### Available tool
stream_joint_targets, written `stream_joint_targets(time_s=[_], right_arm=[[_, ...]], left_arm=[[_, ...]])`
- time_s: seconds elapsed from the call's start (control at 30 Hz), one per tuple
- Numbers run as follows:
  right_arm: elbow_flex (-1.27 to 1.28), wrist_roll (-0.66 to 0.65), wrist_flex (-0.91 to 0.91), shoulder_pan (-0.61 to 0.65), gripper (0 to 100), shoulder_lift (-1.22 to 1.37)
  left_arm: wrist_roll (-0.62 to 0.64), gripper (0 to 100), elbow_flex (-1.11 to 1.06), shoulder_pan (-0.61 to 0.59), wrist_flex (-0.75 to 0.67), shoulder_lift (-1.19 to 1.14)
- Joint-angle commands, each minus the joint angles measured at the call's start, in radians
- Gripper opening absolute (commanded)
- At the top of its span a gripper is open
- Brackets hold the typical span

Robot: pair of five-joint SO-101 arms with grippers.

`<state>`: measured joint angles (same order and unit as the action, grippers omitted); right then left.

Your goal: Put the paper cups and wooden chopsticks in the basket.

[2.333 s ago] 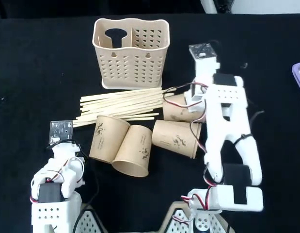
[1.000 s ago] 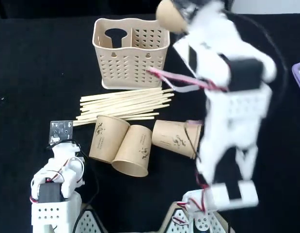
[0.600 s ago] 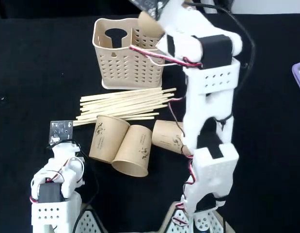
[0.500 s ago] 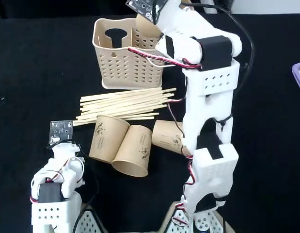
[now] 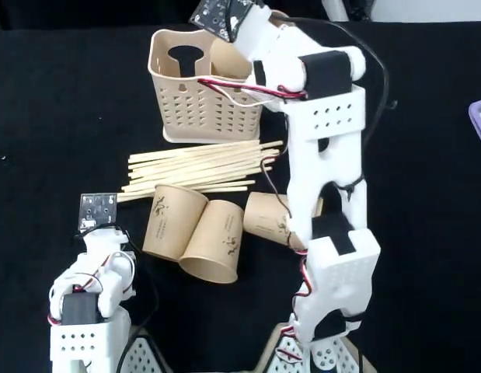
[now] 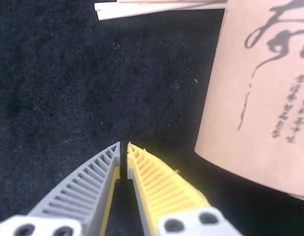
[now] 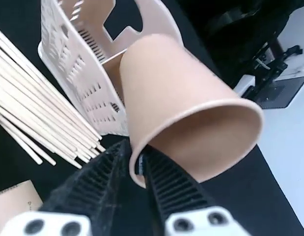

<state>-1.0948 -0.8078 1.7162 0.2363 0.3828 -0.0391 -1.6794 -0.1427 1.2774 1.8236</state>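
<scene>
I have swung the paper cup [image 7: 181, 108] up and across to the basket [image 5: 209, 109]. My right gripper [image 7: 138, 164] clamps its rim, with the cup tilted over the right compartment. Released at this tilt, it may catch the basket wall and topple out.

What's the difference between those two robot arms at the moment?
The right arm is stretched far out to the basket; the left arm sits folded low over its own base. The right gripper pinches a paper cup by its rim; the left gripper is shut on nothing. Both arms are white.
</scene>
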Motion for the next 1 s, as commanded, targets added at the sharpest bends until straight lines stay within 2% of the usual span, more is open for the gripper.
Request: stream_joint_targets(time_s=[0.0, 0.1, 0.17, 0.37, 0.57, 0.63, 0.73, 0.77, 0.8, 0.97], right_arm=[[-0.005, 0.003, -0.034, 0.018, 9.3, -0.005], [-0.005, 0.069, -0.078, 0.02, 22.1, -0.007], [-0.004, 0.087, -0.098, 0.025, 26.3, -0.005], [-0.042, 0.098, -0.138, 0.051, 26.5, -0.019], [-0.097, 0.232, -0.187, 0.008, 26.3, -0.021], [-0.09, 0.313, -0.226, -0.008, 21.2, -0.004], [-0.12, 0.47, -0.301, -0.038, 3.2, 0.007], [-0.136, 0.5, -0.315, -0.051, 0.5, 0.007], [-0.15, 0.503, -0.321, -0.057, 3.4, 0.008], [-0.114, 0.454, -0.324, -0.06, 1.0, 0.039]], left_arm=[[0.009, 3, -0.021, 0.01, -0.002, 0.006], [0.009, 3, -0.021, 0.01, -0.002, 0.006], [0.009, 3, -0.021, 0.01, -0.002, 0.006], [0.009, 3, -0.021, 0.01, -0.002, 0.006], [0.009, 3, -0.021, 0.01, -0.002, 0.006], [0.009, 3, -0.021, 0.01, -0.002, 0.006], [0.009, 3, -0.021, 0.01, -0.002, 0.006], [0.009, 3, -0.021, 0.01, -0.002, 0.006], [0.009, 3, -0.021, 0.01, -0.002, 0.006], [0.009, 3, -0.021, 0.01, -0.002, 0.006]])
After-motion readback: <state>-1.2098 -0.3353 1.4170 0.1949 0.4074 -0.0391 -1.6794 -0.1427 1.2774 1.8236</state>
